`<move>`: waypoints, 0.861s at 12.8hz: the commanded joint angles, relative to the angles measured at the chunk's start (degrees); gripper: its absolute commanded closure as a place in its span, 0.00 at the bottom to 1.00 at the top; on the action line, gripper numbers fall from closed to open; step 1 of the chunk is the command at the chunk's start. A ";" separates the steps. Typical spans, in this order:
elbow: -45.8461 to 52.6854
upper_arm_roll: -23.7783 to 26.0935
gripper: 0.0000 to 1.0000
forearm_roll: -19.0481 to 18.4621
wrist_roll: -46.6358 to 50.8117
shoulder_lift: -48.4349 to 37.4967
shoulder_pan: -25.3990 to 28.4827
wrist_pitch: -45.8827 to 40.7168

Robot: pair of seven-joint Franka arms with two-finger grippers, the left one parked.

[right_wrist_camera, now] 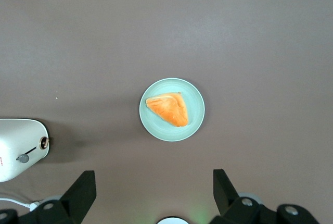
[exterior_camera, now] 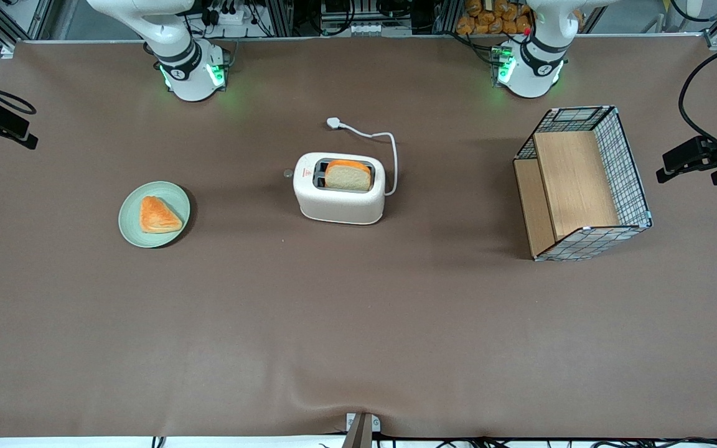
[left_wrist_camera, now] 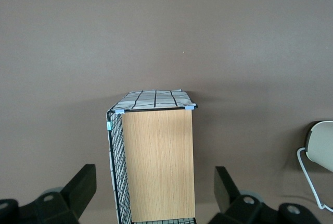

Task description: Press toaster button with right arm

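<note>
The right arm's black two-finger claw [right_wrist_camera: 153, 195] hangs wide open and empty above the pale green plate [right_wrist_camera: 196, 110], well apart from the cream-white toaster [exterior_camera: 340, 189] mid-counter. Its small grey round button [right_wrist_camera: 23, 158] could be missed, shoving the light toaster aside.

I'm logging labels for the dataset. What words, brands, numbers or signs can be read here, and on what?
No text can be read.
Toaster: a small red mark on top, too small to read.
Working arm's base: a dark mark, too small to make out.
The gripper hangs open above the plate; no lettering on either.
</note>
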 commanded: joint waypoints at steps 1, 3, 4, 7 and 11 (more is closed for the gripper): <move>1.18 0.34 0.00 -0.48 0.75 0.50 0.11 -0.87; 1.00 0.34 0.00 -0.48 0.75 0.50 0.28 -0.78; 1.00 0.34 0.00 -0.48 0.75 0.50 0.29 -0.78; 1.09 0.34 0.00 -1.09 1.36 0.59 1.51 -1.22; 1.00 0.34 0.00 -1.19 1.11 0.94 2.04 -1.22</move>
